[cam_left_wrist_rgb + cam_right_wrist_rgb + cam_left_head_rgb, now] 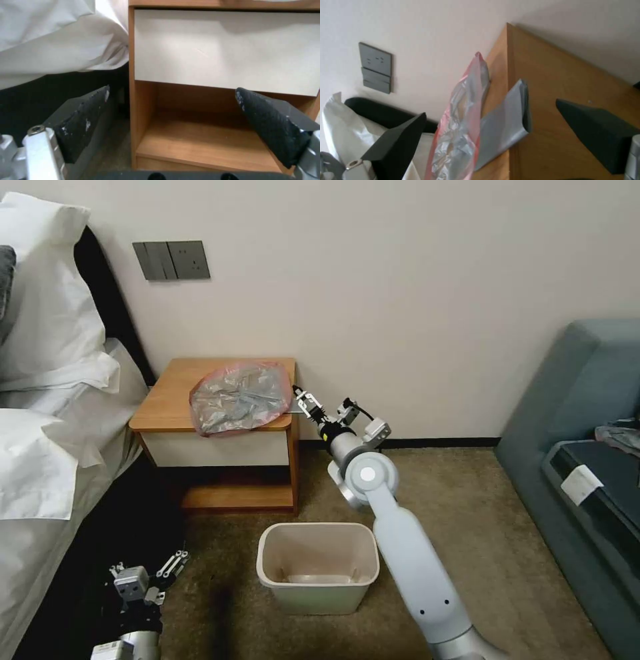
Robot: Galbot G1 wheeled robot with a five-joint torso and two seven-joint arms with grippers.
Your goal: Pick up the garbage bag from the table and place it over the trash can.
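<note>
The left gripper (150, 573) waits low beside the bed, fingers spread. The garbage bag (240, 398) lies on the nightstand (167, 400), overhanging its edge. The right gripper (301, 397), spread wide, lines up to pinch it.

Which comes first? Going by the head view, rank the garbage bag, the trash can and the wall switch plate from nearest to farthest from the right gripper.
Measured from the right gripper, open at the table's right edge:
1. The garbage bag, on the tabletop just left of the fingertips.
2. The trash can, on the carpet below the gripper.
3. The wall switch plate, up on the wall to the left.
</note>
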